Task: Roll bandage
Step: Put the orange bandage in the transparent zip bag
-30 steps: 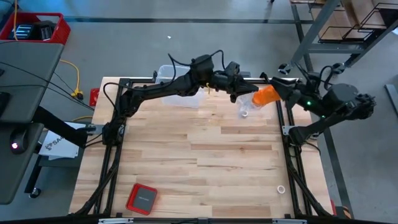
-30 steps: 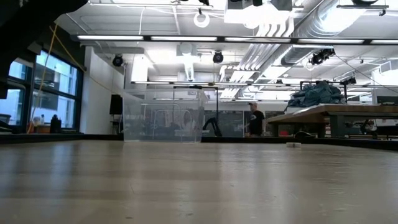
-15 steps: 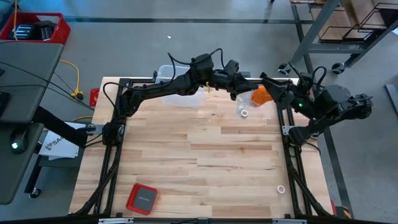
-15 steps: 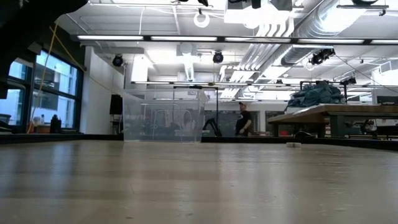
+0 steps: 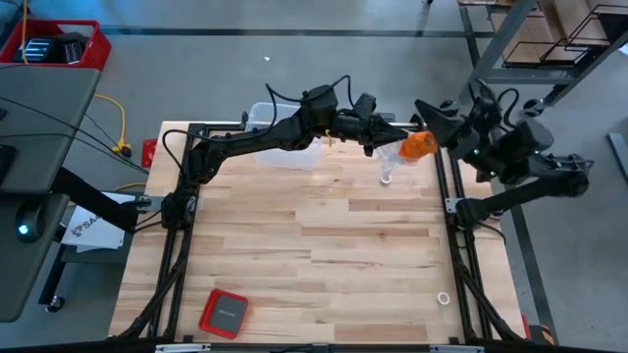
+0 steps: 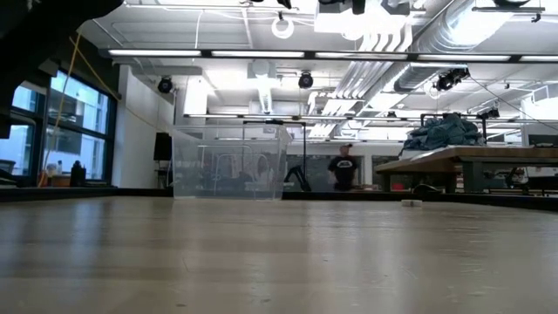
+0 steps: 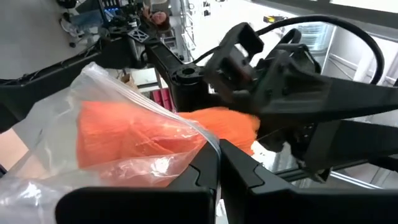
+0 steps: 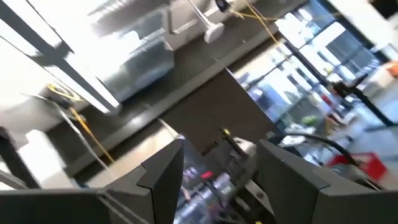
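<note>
Left gripper (image 7: 217,163) clenched on plastic bag (image 7: 93,155) holding the bandage (image 5: 418,146), above tabletop's (image 5: 324,235) far right edge. Right gripper (image 8: 217,171) released, empty, just beside.

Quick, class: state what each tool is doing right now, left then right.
Left tool: shut on the crinkled clear plastic bag containing the bright orange fabric bandage.
Right tool: open, empty.

Bandage (image 7: 134,134): orange cloth, matt, ribbed. Bag (image 7: 93,102): clear plastic, glossy, crinkled. Table (image 5: 324,265): pale wood planks, matt finish noted.
</note>
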Available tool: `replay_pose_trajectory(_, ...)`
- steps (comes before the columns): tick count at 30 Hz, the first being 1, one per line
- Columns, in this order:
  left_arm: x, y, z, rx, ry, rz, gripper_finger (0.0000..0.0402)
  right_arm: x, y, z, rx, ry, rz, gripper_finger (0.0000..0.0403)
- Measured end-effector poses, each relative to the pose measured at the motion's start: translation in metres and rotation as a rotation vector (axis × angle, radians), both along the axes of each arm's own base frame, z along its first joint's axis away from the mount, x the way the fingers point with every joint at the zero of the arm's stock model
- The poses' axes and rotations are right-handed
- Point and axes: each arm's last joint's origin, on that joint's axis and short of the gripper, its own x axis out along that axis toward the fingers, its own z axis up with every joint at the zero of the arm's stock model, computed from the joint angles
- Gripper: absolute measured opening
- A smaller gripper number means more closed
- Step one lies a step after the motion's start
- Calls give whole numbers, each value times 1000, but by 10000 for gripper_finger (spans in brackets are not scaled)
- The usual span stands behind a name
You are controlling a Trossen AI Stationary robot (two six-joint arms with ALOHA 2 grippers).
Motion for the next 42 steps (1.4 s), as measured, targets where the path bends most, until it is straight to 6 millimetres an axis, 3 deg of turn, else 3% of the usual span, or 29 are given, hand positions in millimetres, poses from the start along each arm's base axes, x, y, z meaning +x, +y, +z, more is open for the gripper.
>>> replay_pose_trajectory(21, 0, 1, 0, 14, -5, 4, 0, -25, -17, 18, -100, -170, -60, 193)
replay_pose_trajectory(27, -8, 14, 13, 13, -130, -18, 0, -58, -16, 16, -141, -92, -82, 193)
replay_pose_trajectory(32, -15, 22, 21, -4, -201, -47, 0, -94, -17, 6, -63, -20, -61, 193)
replay_pose_trajectory(37, -21, 21, 31, 22, -309, -80, 0, -90, -17, -19, 79, 178, -16, 193)
replay_pose_trajectory(42, -37, 21, 47, 77, -524, -119, 0, -73, -16, -30, 104, 301, 17, 193)
